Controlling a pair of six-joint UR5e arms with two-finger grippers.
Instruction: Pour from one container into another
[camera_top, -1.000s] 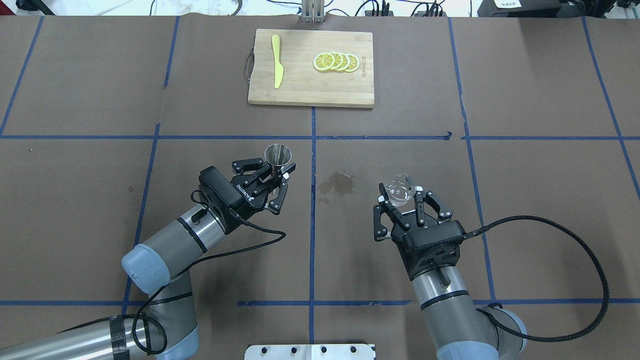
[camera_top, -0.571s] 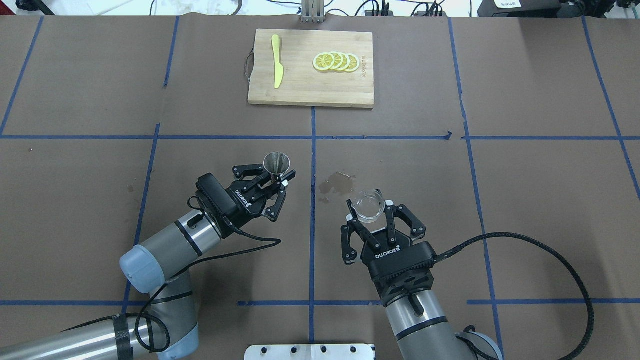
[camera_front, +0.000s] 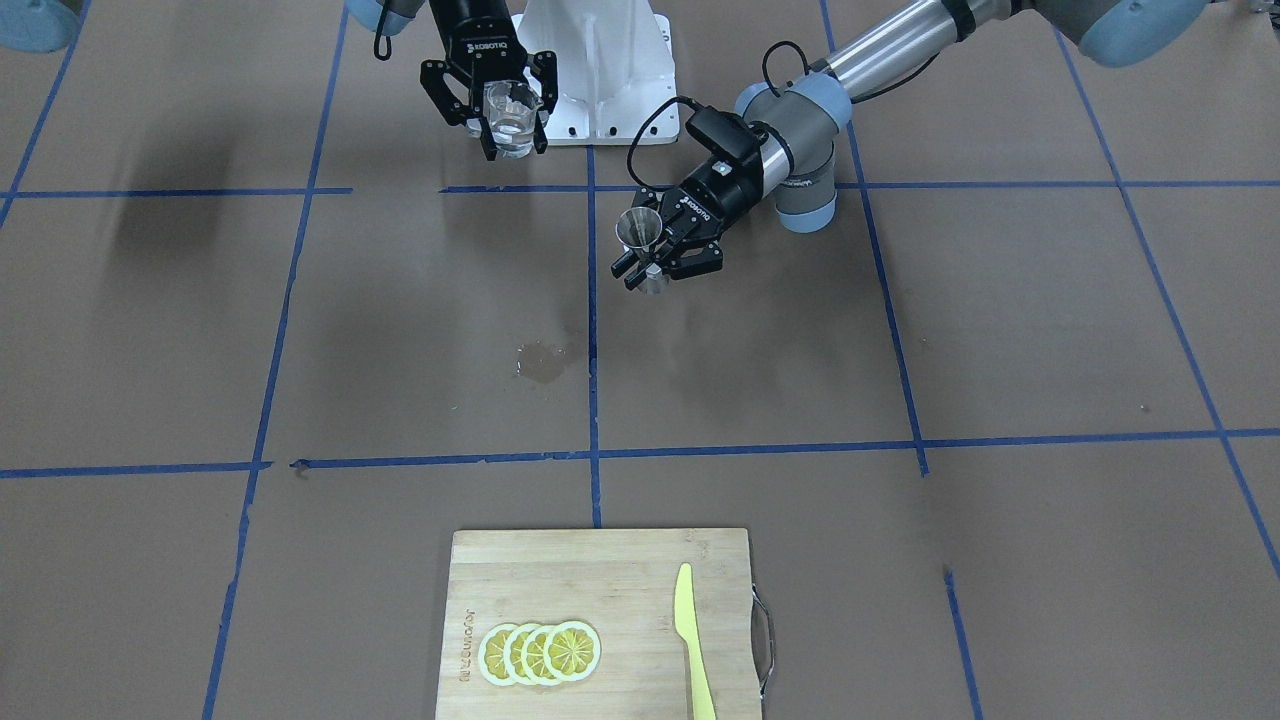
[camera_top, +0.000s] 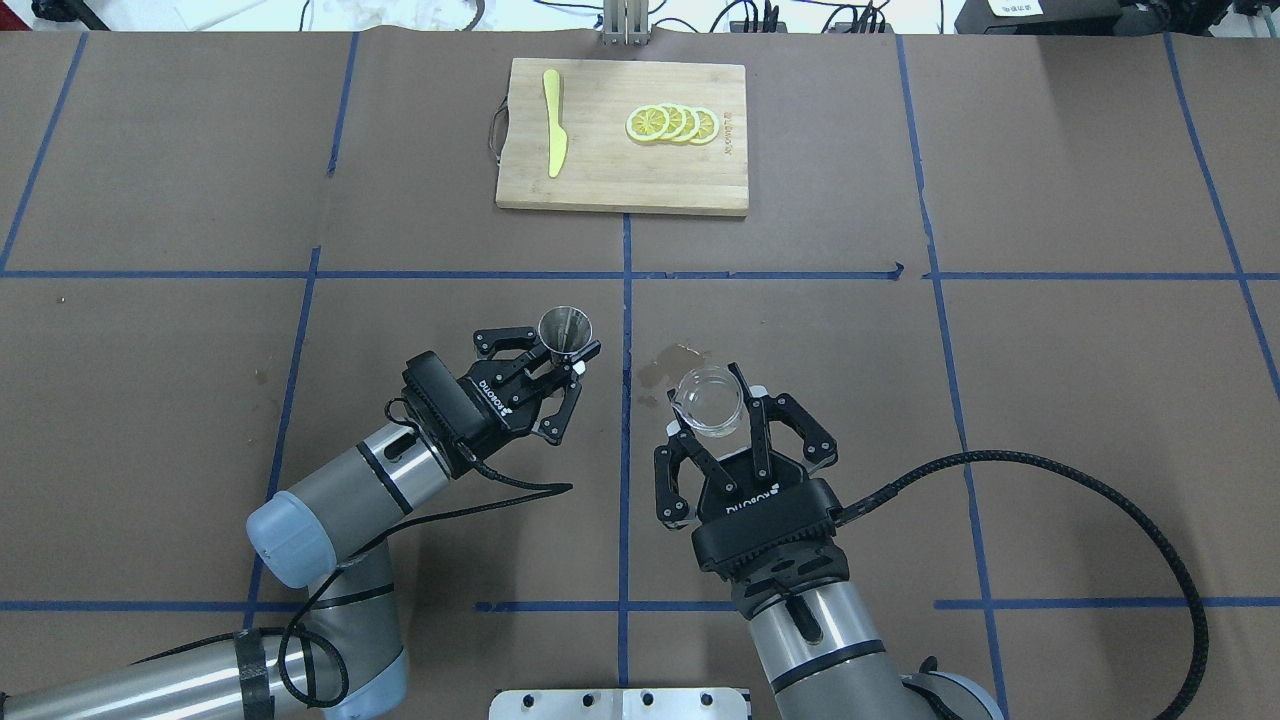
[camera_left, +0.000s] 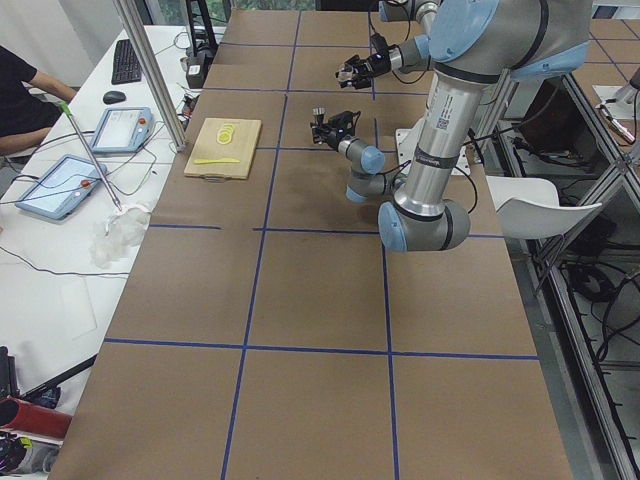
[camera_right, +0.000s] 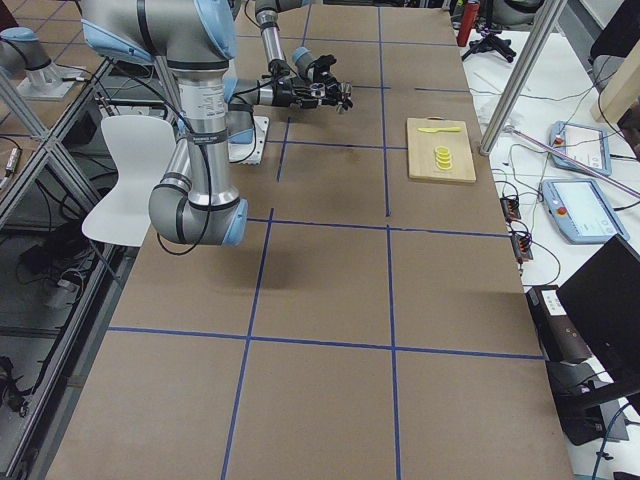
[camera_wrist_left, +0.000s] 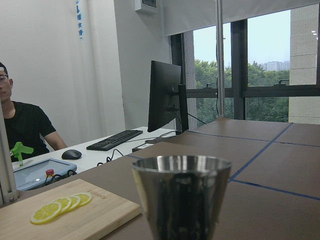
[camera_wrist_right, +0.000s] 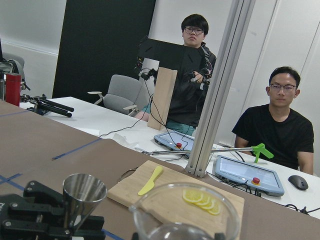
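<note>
We are gripping the cup (camera_top: 708, 398) in our right fingers (camera_top: 758, 430), the jigger (camera_top: 566, 328) in our left fingers (camera_top: 505, 333). The cup is hovering upright at the jigger's lower right, apart.

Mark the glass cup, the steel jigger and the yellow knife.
glass cup (camera_top: 708, 401), overhead exterior view, open mouth
steel jigger (camera_top: 567, 328), overhead exterior view, upper cone
yellow knife (camera_top: 553, 125), overhead exterior view, its middle

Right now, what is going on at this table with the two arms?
Two robot arms are setting up a pour. The left gripper is shut on a steel jigger, held upright. The right gripper is shut on a small clear glass cup, also upright, beside the jigger but apart from it. Nothing is being poured yet. A wet stain marks the table near the cup. Farther back, a cutting board carries lemon slices and a yellow knife.
</note>
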